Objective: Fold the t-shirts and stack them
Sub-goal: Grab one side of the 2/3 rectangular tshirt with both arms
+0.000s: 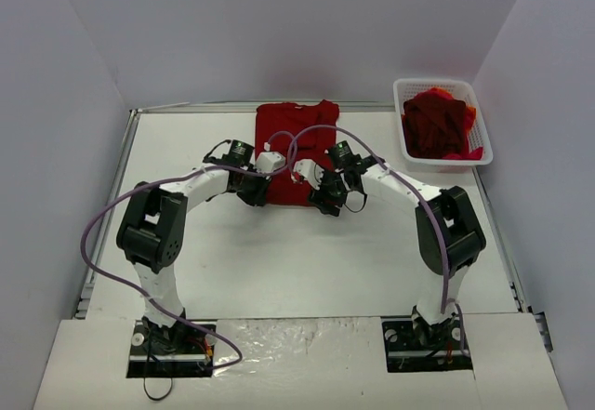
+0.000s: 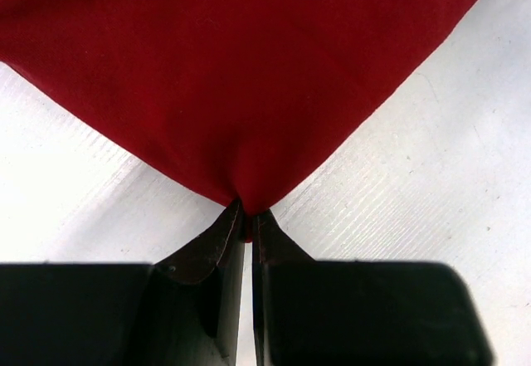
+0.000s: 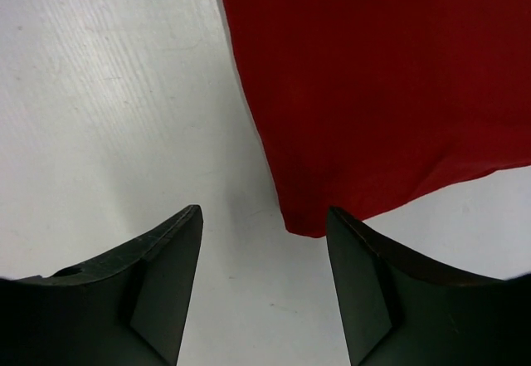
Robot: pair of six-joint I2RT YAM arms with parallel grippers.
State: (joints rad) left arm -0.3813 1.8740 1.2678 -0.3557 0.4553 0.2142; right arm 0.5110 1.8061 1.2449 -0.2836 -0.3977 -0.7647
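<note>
Now, the near hem: one corner bitten, one corner loose.
Bare worktop lies wide between the arm bases and the cloth. On it the left pincer is clamped tight on the near left corner of the spread dark red t-shirt, two edges fanning away from the pinch. The right pincer stands parted with nothing gripped, the near right corner lying between its fingers. Far right, a heap of t-shirts fills a white basket at the worktop's edge.
</note>
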